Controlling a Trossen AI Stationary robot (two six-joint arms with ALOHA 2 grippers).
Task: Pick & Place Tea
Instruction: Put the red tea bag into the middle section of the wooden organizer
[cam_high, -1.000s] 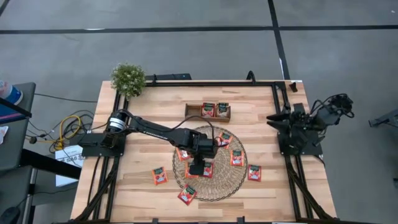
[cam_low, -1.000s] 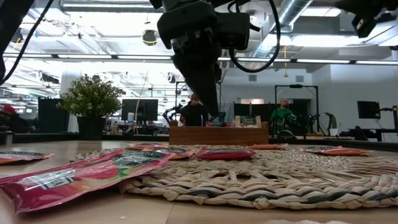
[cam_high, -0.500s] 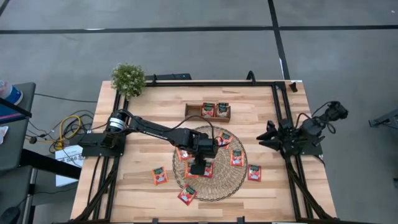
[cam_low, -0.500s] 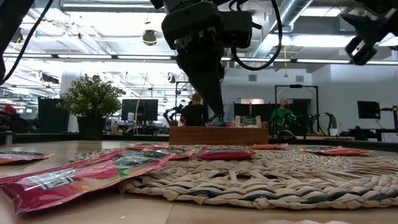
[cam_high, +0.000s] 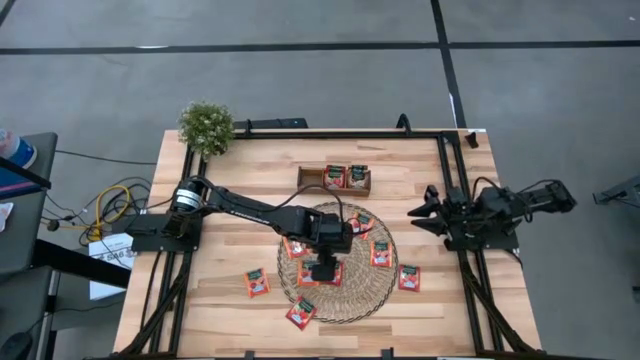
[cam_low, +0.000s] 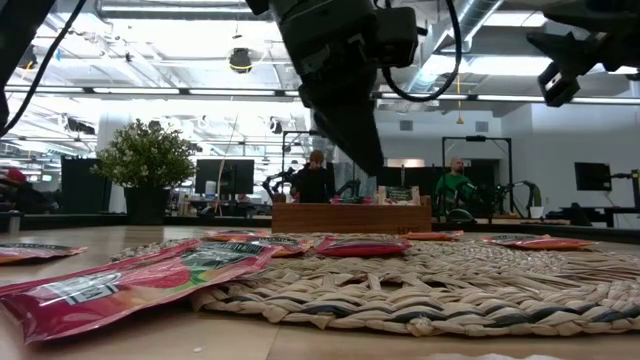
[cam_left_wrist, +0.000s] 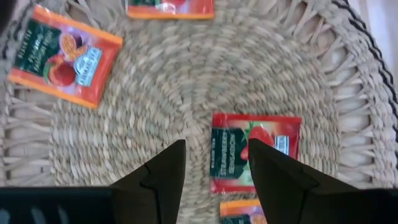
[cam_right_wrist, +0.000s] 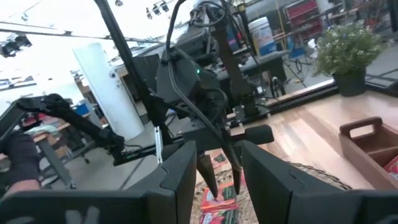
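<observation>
Several red-orange tea sachets lie flat on the round woven mat (cam_high: 345, 290), such as sachet (cam_high: 380, 252) and sachet (cam_high: 362, 220). Others lie on the table, among them sachet (cam_high: 257, 283) and sachet (cam_high: 409, 277). Two more sachets (cam_high: 346, 177) sit in the wooden tray (cam_high: 310, 178). My left gripper (cam_high: 322, 266) hangs open over the mat's middle, fingers pointing down. In its wrist view the left gripper (cam_left_wrist: 216, 149) is just above a red sachet (cam_left_wrist: 264, 140), apart from it. My right gripper (cam_high: 420, 214) is open in the air near the right edge, pointing at the mat.
A small potted plant (cam_high: 206, 127) stands at the far left corner. The black frame rails (cam_high: 445, 170) run along the table's sides. In the low view a sachet (cam_low: 120, 280) lies close to the near edge. People show in the room beyond the table.
My left gripper has risen a little above the mat and shifted slightly toward the table's right. My right arm has unfolded from its place by the right edge, and its gripper has swung toward the mat.
</observation>
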